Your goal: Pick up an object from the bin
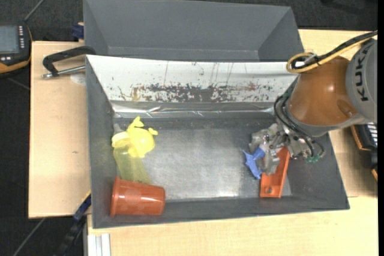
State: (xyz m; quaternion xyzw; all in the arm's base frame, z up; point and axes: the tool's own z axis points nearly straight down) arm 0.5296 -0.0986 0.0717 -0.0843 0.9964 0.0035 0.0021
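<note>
Where the bin's scuffed floor (198,159) ends rightward, claw (269,148) beside a blue scrap (254,163), grip indiscernible.

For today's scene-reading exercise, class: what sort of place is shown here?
Probably a robotics lab or test bench: a robot arm's gripper hangs in a grey metal bin of loose things, such as an orange cup.

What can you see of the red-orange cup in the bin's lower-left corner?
The red-orange cup looks like smooth, plain plastic with no markings. It lies on its side on the floor of the bin, close to the near wall, tapering from a wider end at the left to a narrower one at the right. Its upper side meets a pale yellow-green translucent thing; I cannot tell whether they touch or only overlap.
</note>
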